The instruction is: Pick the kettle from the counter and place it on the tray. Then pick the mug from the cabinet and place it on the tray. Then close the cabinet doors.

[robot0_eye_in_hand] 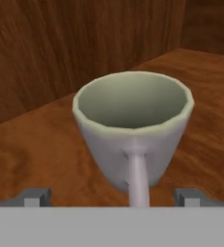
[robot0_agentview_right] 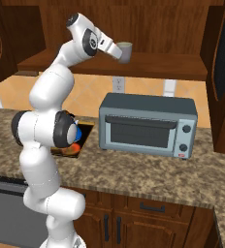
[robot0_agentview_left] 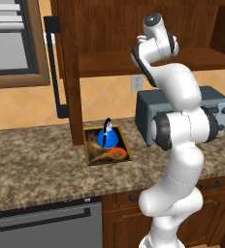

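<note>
1. I see the pincer [robot0_eye_in_hand: 113, 197] spread wide, one tip at each bottom corner of the hand view. Nothing is pinched.
2. The mug [robot0_eye_in_hand: 133, 126] sits dead ahead at 12 o'clock from the tips, upright, mouth open toward the camera, handle pointing back at 6 o'clock between the two tips. I can't tell whether the handle touches either tip; the gaps on both sides look clear.
3. In the right base view the mug [robot0_agentview_right: 124, 52] stands on the cabinet shelf [robot0_agentview_right: 148, 65], right at the end of the hand.
4. The cabinet [robot0_agentview_left: 114, 29] is open. A door [robot0_agentview_left: 68, 72] with a black bar handle [robot0_agentview_left: 56, 68] hangs edge-on at about 9 o'clock from the hand in the left base view; another door [robot0_agentview_right: 223, 72] stands out at 3 o'clock in the right base view.
5. The kettle [robot0_agentview_left: 107, 137] is on the tray [robot0_agentview_left: 92, 155], toward its back end, upright, black handle up. The orange-red swirl shows in front of it.
6. The tray rests on the counter [robot0_agentview_left: 32, 164], at about 7 o'clock below the hand in the left base view, just beside the open door's lower edge.
7. A grey toaster oven [robot0_agentview_right: 146, 125] stands on the counter at 3 o'clock from the tray, under the shelf.
8. A wall outlet [robot0_agentview_right: 117, 84] is behind the toaster oven.
</note>
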Controlling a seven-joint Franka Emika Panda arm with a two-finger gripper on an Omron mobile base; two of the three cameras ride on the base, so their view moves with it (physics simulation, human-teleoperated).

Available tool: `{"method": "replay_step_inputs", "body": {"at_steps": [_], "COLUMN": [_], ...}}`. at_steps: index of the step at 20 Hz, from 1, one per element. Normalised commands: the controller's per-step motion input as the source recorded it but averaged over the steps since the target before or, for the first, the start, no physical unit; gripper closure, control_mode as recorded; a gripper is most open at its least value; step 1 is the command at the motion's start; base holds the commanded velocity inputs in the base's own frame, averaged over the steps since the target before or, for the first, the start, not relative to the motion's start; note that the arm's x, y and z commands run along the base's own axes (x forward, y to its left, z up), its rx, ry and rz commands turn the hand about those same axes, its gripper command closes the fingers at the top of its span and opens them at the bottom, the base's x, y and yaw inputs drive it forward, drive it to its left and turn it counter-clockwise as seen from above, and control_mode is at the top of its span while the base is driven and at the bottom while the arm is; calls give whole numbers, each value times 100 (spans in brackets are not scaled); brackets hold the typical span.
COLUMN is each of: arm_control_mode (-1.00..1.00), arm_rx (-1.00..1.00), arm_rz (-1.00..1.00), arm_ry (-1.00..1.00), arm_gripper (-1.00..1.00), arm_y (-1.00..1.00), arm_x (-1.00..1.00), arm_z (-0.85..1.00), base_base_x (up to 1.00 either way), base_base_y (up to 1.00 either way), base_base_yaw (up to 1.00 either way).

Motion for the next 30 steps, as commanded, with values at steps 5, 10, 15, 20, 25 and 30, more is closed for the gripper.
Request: {"method": "replay_step_inputs", "body": {"at_steps": [5, 10, 15, 20, 25, 30], "arm_control_mode": [-100, -100, -100, -100, -100, -100], "arm_rx": [0, 0, 0, 0, 0, 0], "arm_rz": [0, 0, 0, 0, 0, 3], "arm_ry": [0, 0, -1, -13, -19, -13], "arm_gripper": [100, 100, 100, 100, 100, 100], "arm_y": [-7, -6, 0, 0, 0, -4], "arm_x": [9, 0, 0, -12, -60, -96], "arm_z": [0, -4, -13, -16, -24, -7], "base_base_x": [0, 0, 0, 0, 0, 0], "base_base_y": [0, 0, 0, 0, 0, 0], "base_base_yaw": [0, 0, 0, 0, 0, 0]}}
